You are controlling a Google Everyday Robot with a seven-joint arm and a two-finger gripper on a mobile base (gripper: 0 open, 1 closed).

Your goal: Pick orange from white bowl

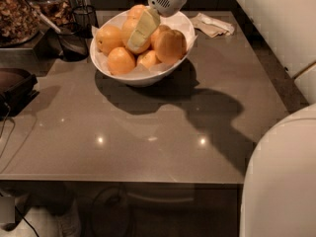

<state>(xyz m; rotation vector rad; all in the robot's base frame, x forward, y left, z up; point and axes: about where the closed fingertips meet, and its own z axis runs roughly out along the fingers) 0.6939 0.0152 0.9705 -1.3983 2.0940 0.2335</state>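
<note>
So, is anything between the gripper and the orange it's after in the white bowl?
Nothing visible does. The gripper hangs in the white bowl directly over the paler centre orange; neighbouring oranges crowd that fruit at its sides, none lies on top.

The gripper hangs over the middle of the white bowl, just above the orange directly under it. Other oranges lie packed around it, left, right, in front and behind. The bowl stands on the surface, toward its far edge. A crumpled napkin lies to the gripper's right, apart from the bowl. A dark cup and a jar stand to its left.
</note>
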